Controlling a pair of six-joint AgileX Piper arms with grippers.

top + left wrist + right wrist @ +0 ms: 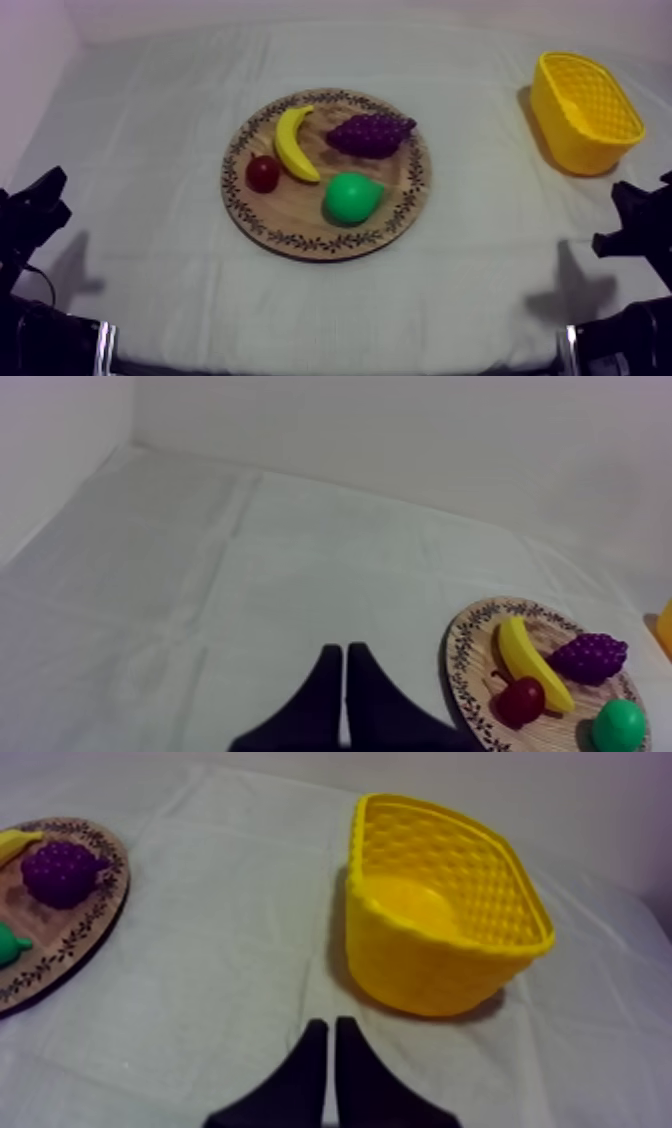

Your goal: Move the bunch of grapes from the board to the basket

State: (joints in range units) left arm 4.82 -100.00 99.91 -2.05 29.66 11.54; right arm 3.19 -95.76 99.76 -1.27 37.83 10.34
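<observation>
Both arms are low at the near side, each pincer closed on nothing. The left gripper (344, 648) has its two black fingers pressed together into a narrow wedge over bare grey-white cloth (140, 120), near the edge of the round wooden board (300, 241). The right gripper (328, 1022) is pinched shut in the same way and points at the cloth just in front of the yellow basket (430, 967). Farther out, the board lies flat in the middle of the cloth, between the two arms. The bunch of grapes (370, 133) lies on the board, on its far part toward the basket's side, just beside the upper end of the banana (293, 143). The small red fruit (263, 173) sits just beside the banana on the side away from the grapes, and the green pear (352, 197) lies on the board's near part, close below the grapes. The basket stands upright at the far right of the cloth, well apart from the board.
</observation>
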